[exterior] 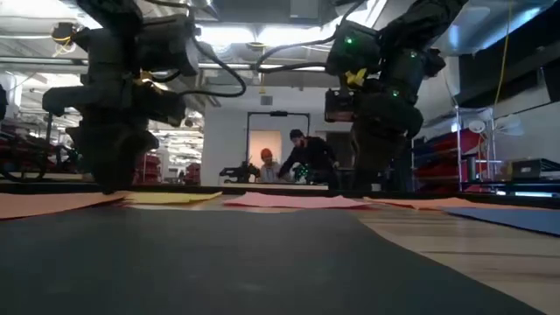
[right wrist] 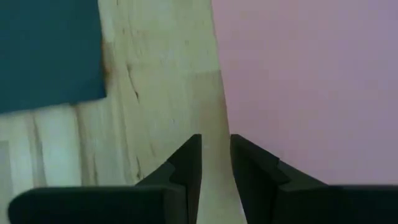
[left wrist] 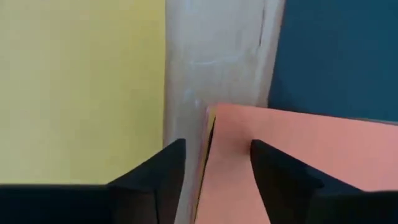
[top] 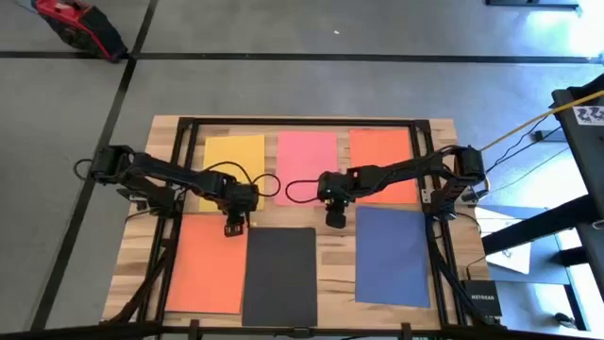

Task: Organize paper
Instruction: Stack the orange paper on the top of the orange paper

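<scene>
Six sheets of paper lie flat on the wooden table. Yellow (top: 234,161), pink (top: 307,165) and orange (top: 382,162) form the far row. Orange (top: 206,264), black (top: 280,276) and dark blue (top: 392,255) form the near row. My left gripper (top: 234,227) is open and low at the near orange sheet's far right corner (left wrist: 217,118), which lies between its fingers. My right gripper (right wrist: 215,155) is open by a narrow gap, its fingers astride the pink sheet's edge (right wrist: 225,124) over bare wood. My left gripper points down at the near orange sheet's far right corner (left wrist: 231,134). One finger (left wrist: 280,177) stands over the sheet and the other over bare wood; whether they touch I cannot tell. My right gripper points down at the pink sheet's edge (right wrist: 229,109); I cannot tell whether it touches.
A black frame (top: 189,127) runs along the table's far and side edges. Cables (top: 274,184) loop over the yellow and pink sheets. Strips of bare wood (top: 335,255) separate most of the sheets. People (exterior: 306,157) show far behind the table in the low view.
</scene>
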